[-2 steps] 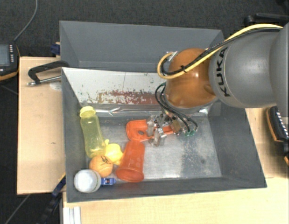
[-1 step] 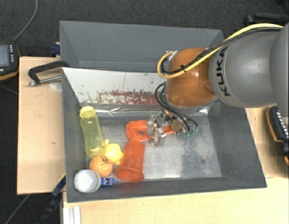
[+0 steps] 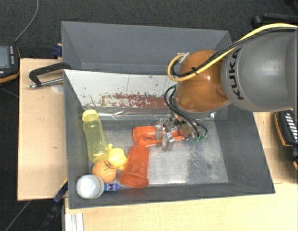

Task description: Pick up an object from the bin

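Broadest of all, a grey metal bin with sloping walls and a scuffed, shiny floor. Next in bulk, the grey arm, reaching in from the right over the bin's far right corner, with a yellow cable looped along it. At its wrist, a rounded orange cover, hanging above the back of the floor.

Then the loose things. Near the front wall, left of the middle, a see-through orange cup lying on its side, mouth toward the front. Along the left wall, a pale yellow bottle with a yellow cap, lying flat, cap toward the back. At mid-floor, just behind the cup, an orange plastic thing, long and handle-like, lying crosswise.

Down on the right part of that orange thing, the gripper, with orange showing on either side of it. Cannot tell whether spread or pressed together, nor whether truly pinching the thing.

Heaped in the front left corner, smaller pieces: a whitish round thing nearest the corner; just behind it an orange ball with a black mark; touching the ball and the bottle's base, a small yellow lump; smallest, a blue bit between the whitish thing and the cup.
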`<control>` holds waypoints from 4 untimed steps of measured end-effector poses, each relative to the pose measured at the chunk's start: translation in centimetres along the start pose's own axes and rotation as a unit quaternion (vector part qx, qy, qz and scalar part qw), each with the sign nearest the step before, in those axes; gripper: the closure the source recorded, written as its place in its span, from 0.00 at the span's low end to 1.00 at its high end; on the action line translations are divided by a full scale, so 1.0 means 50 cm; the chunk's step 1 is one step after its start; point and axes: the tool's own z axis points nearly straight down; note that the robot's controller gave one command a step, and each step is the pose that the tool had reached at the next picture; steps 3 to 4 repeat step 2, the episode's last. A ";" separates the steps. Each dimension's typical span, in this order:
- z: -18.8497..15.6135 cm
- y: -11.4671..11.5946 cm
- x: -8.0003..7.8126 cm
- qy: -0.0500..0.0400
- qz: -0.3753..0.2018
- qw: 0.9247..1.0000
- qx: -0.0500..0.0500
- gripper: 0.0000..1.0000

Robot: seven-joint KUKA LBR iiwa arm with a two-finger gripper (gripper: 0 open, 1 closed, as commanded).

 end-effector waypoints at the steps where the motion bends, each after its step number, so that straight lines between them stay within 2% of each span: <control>1: -0.055 0.002 -0.009 0.009 0.006 1.000 -0.001 1.00; 2: -0.054 -0.004 -0.045 -0.006 0.016 1.000 0.001 1.00; 4: -0.054 -0.004 -0.045 -0.006 0.016 1.000 0.001 1.00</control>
